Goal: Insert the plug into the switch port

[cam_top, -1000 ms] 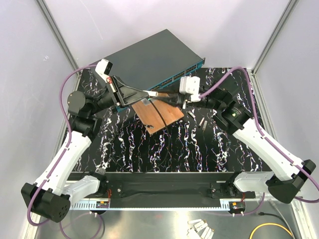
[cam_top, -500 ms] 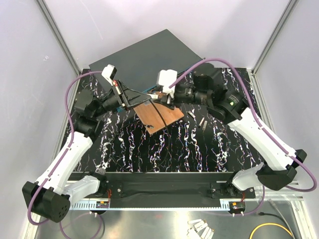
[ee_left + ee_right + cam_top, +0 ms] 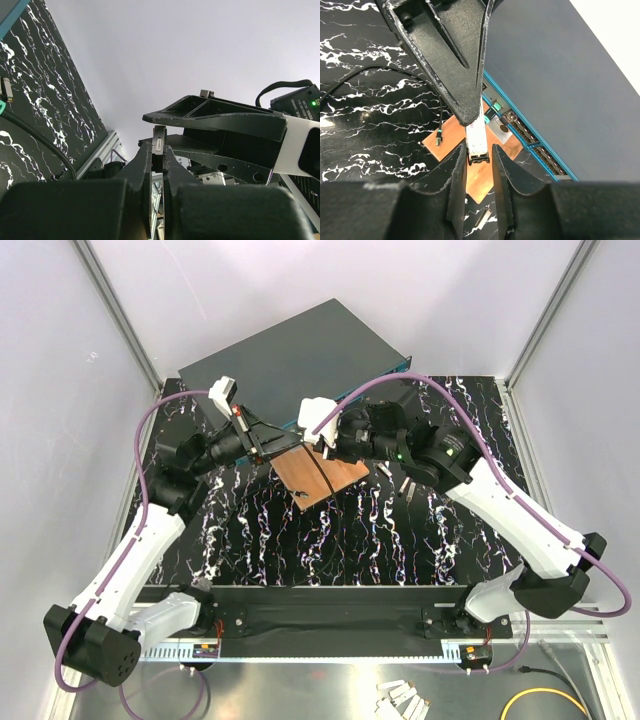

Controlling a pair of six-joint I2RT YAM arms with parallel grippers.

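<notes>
The plug (image 3: pixel 479 144) hangs in the air high above the switch (image 3: pixel 560 85), clamped at its back end in the left gripper (image 3: pixel 473 119). Expect it to be light, rigid, slick metal that twists easily, so take it by its flat sides. Your right gripper (image 3: pixel 479 159) straddles it, fingers apart, not touching. The port row (image 3: pixel 535 142) sits at 2 o'clock. The copper board (image 3: pixel 451 139) lies below at 6, so room looks tight.

White moulded shell links (image 3: pixel 130 560) between black cylindrical joints (image 3: pixel 165 485), purple sheathed cable (image 3: pixel 137 445) running along each arm, white boxy wrist cameras (image 3: pixel 222 390), black ribbed wedge-shaped fingers (image 3: pixel 445 50), small green light (image 3: pixel 313 102) on black housing
</notes>
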